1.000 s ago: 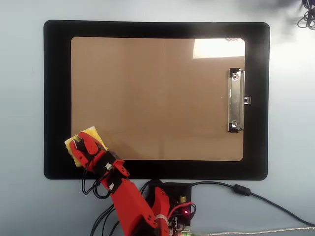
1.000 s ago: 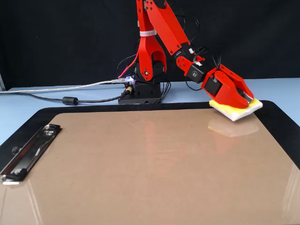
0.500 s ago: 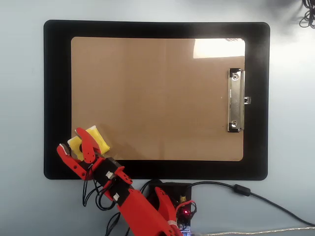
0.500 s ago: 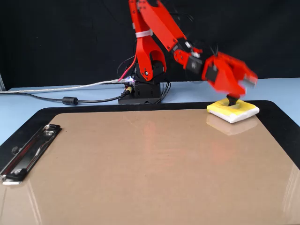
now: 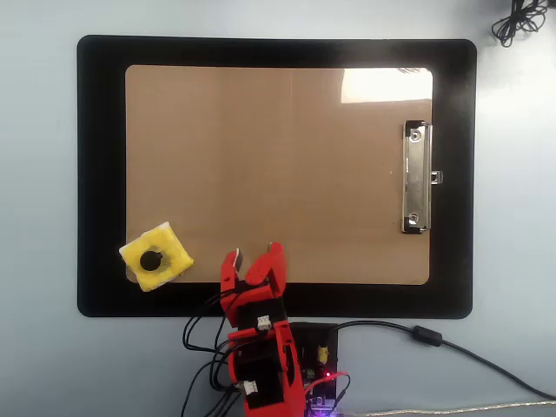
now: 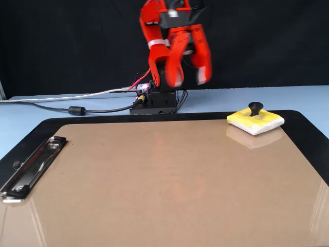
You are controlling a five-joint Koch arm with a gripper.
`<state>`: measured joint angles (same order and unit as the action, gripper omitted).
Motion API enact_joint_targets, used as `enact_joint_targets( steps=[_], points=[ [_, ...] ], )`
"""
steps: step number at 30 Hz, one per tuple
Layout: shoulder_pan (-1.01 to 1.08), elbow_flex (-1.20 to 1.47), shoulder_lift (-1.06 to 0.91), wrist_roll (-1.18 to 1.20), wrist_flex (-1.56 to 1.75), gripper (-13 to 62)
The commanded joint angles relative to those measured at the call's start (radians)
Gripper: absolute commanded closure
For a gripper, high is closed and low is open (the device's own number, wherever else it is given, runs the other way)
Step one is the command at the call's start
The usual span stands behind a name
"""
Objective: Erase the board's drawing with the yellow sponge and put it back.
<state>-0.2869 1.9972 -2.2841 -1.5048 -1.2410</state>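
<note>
Tool (image 5: 253,258) hangs empty over the board's (image 5: 278,156) near edge, jaws spread wide. To its left in the overhead view, the sponge (image 5: 155,257) sits on the board's corner, partly on the mat (image 5: 100,174). Light, soft foam, it would likely squash; its black knob (image 6: 255,108) looks the firmest hold. No drawing shows.

no readable text, labels, brands, numbers or signs on anything
</note>
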Motion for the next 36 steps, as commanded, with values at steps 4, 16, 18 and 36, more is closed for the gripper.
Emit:
enact_joint_targets(
  steps=[4,16,18,36],
  points=[
    [0.344,0.003,-0.003,0.279,-0.032,17.0],
    [0.399,0.374,-0.066,0.129,-0.213,16.3],
    [0.397,0.376,-0.066,0.083,-0.299,16.0],
    [0.413,0.434,-0.063,0.048,-0.462,14.6]
  ],
)
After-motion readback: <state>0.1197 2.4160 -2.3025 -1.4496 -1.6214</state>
